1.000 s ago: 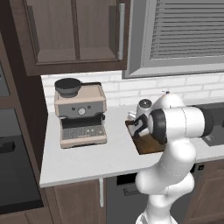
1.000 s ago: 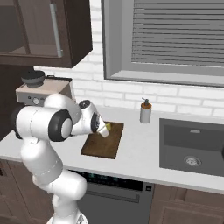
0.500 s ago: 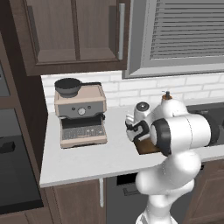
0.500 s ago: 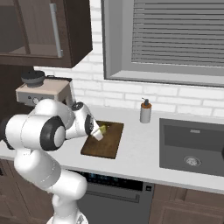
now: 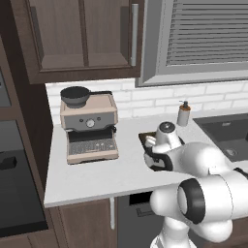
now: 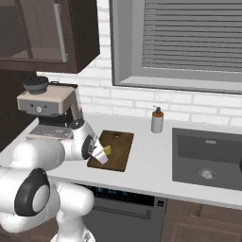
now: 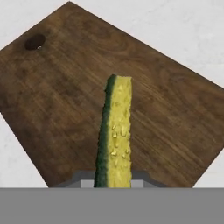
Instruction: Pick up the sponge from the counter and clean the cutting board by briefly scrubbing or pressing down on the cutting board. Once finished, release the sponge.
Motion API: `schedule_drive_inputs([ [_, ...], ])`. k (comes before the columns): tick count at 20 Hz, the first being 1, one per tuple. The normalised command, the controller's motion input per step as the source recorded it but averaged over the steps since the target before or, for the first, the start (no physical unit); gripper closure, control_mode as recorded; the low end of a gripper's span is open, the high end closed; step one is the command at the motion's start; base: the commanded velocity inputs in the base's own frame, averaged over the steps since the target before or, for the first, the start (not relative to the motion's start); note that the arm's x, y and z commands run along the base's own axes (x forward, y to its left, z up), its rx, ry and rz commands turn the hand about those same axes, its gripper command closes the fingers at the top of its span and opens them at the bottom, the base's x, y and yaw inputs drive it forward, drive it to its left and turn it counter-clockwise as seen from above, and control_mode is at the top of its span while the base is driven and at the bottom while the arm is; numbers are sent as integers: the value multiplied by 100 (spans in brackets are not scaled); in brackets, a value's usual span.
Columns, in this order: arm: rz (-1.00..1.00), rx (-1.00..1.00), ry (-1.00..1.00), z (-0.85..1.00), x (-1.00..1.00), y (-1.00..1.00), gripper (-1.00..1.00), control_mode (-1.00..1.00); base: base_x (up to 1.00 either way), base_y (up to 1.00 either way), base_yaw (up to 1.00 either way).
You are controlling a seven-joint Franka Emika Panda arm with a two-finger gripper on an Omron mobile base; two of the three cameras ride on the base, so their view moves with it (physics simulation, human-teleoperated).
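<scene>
While the arm leans low over the counter (image 6: 146, 163), our jaws are clamped on the sponge (image 7: 114, 135), which we hold edge-on above the board (image 7: 65, 100), its yellow side beside the dark green layer; the board lies flat between the coffee machine (image 5: 89, 127) and the soap bottle (image 6: 157, 120)

Even, soft rendered light, faint shadows, no glare, slightly blurry textures
</scene>
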Motion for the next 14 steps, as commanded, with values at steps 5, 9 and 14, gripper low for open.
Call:
schedule_drive_inputs([
  [5, 0, 1, 12, 0, 25, 0, 100, -100, 0, 0, 0],
  [9, 0, 1, 8, -10, 65, 0, 100, -100, 0, 0, 0],
  [14, 0, 0, -2, -24, 64, 0, 100, -100, 0, 0, 0],
])
